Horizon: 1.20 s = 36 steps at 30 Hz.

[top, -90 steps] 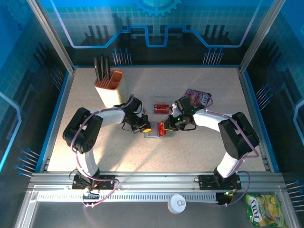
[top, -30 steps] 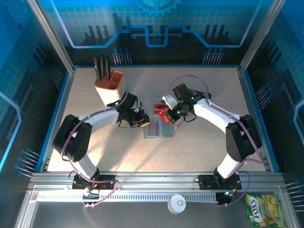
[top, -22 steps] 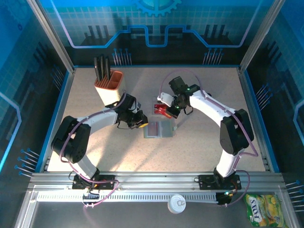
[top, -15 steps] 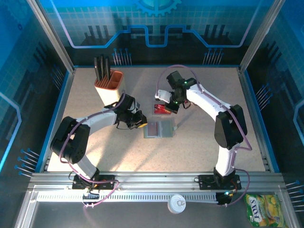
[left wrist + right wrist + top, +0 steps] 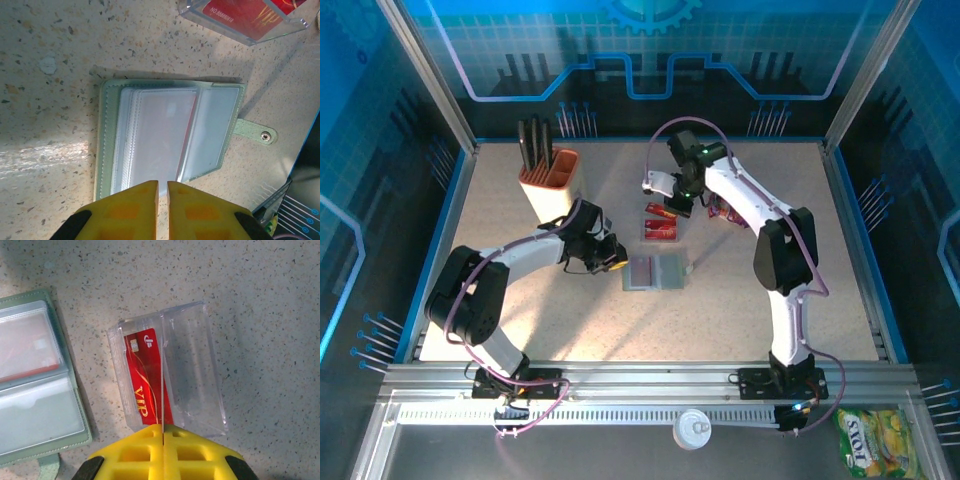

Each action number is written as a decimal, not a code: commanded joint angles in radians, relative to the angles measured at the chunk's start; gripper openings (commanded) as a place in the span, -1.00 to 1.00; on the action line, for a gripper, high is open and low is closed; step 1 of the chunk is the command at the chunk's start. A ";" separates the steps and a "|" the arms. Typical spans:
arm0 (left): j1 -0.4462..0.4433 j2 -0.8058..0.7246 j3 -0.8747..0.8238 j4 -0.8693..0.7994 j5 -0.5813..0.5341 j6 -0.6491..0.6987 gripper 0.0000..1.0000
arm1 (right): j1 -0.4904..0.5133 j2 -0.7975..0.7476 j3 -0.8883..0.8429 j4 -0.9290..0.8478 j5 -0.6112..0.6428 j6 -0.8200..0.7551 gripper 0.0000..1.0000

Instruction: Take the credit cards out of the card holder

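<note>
One of the credit cards (image 5: 190, 125) shows as a thin red edge inside the card holder (image 5: 107, 150), tucked in the clear sleeves (image 5: 160, 130) just ahead of the left fingers (image 5: 162, 183). Holder lies open & flat on the surface (image 5: 50, 45), its near edge right at the tips, snap tab (image 5: 256, 133) off to their far right. Left fingers are nearly together w/ only a slit btw them and nothing seen in it. Can't tell if the tips pin the holder's edge.

Right fingers (image 5: 163, 428) are pressed together over a clear case (image 5: 192, 370) w/ a red VIP card (image 5: 145, 375) in its left half, directly ahead of the tips. Holder sits off to their left. A thin line runs straight out from btw them, maybe a card held edge-on, can't tell.

Handling, as a judgement: cards are prob. very light, stiff, thin, slick plastic. Lying flat they give no edge to nip, so best taken by the short end at a sleeve mouth & pulled along the sleeve, not up. Sleeves look like soft glossy film that will likely cling & drag the whole holder along, since the holder is prob. light too & floppy at the fold. So it wants pinning on the green cover near the spine w/ one set of fingers while the other draws. Squeeze too hard mid-card & it may bow or skid out.
</note>
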 commanded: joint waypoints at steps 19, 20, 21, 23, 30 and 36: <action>0.018 -0.008 -0.019 0.009 0.008 0.002 -0.73 | -0.013 0.097 0.056 -0.092 -0.016 -0.042 -0.75; 0.019 -0.008 -0.019 0.009 0.007 0.002 -0.73 | -0.012 0.093 0.057 -0.092 -0.017 -0.042 -0.72; 0.019 -0.009 -0.019 0.009 0.008 0.004 -0.72 | -0.012 0.089 0.056 -0.092 -0.016 -0.040 -0.69; 0.019 -0.011 -0.019 0.008 0.008 0.004 -0.72 | -0.011 0.080 0.055 -0.092 -0.007 -0.034 -0.67; 0.020 -0.011 -0.020 0.009 0.011 0.008 -0.73 | -0.007 0.037 0.042 -0.086 0.023 -0.001 -0.68; 0.022 0.009 0.002 -0.004 0.022 0.032 -0.76 | 0.002 -0.028 -0.015 -0.021 -0.005 0.140 -0.68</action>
